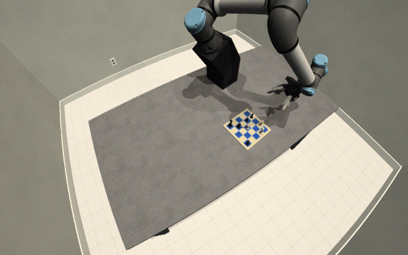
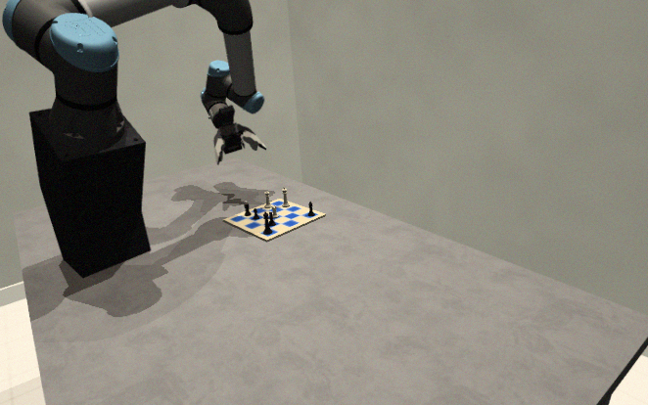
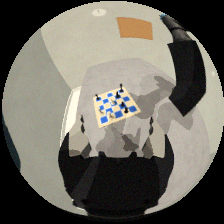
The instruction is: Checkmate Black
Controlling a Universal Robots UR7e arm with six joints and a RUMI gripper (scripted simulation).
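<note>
Small blue-and-cream chessboard (image 1: 241, 138) on the grey table, black and white pieces upright

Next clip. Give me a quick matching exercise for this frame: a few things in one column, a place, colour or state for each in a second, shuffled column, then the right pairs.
Things:
1. gripper
2. chessboard
3. arm pedestal
4. tallest white piece

Descriptions:
A. black block standing on the table
B. open, holding nothing, in the air off the board
C. blue and cream squares, flat on the grey table
D. upright at the board's far edge, seen from the exterior view

Pairs: 1-B, 2-C, 3-A, 4-D
</note>
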